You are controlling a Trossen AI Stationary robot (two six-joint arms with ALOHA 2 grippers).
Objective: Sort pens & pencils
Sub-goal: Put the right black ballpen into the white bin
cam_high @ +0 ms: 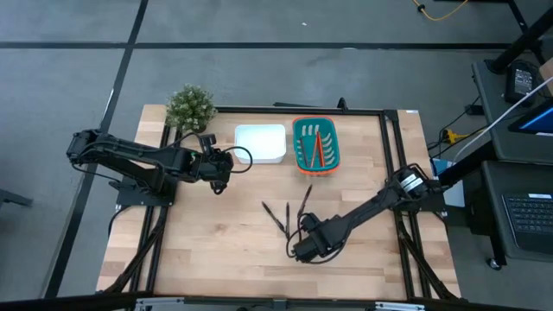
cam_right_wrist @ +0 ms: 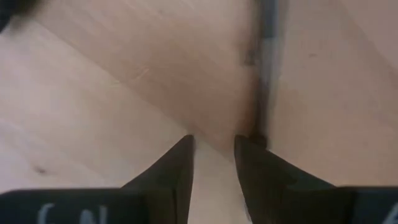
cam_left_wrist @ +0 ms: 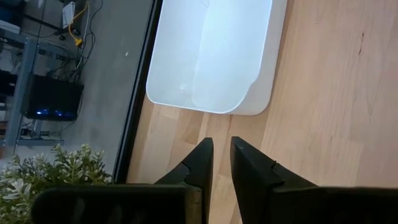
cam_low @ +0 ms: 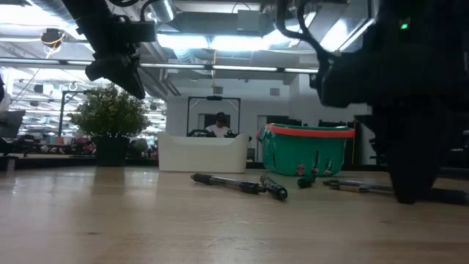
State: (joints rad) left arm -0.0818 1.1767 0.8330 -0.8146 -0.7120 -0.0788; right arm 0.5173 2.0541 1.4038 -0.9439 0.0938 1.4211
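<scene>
Several dark pens (cam_high: 275, 216) (cam_high: 305, 200) lie flat on the wooden table, in front of the containers. My right gripper (cam_high: 299, 250) points down just above the table, near them and open. In the right wrist view one pen (cam_right_wrist: 267, 62) lies along the wood beside one finger (cam_right_wrist: 249, 149), outside the gap of the gripper (cam_right_wrist: 214, 140). Red and orange pencils (cam_high: 316, 149) lie in the green basket (cam_high: 295, 145). My left gripper (cam_high: 219, 180) hangs above the table, to the left of the white tray (cam_high: 261, 143), its fingers a little apart and with nothing between them. My right gripper comes from above, pointing down, with one fingertip (cam_right_wrist: 249, 149) right beside the pen's end (cam_right_wrist: 258, 134). Whether the finger touches the pen I cannot tell. The pen lies flat on the table, outside the gap between the fingers.
A small potted plant (cam_high: 190, 106) stands at the table's far left corner. A black frame rail (cam_high: 302, 110) runs along the table's far edge, and others run down its sides. Bare wood lies across the near half of the table (cam_high: 216, 250).
</scene>
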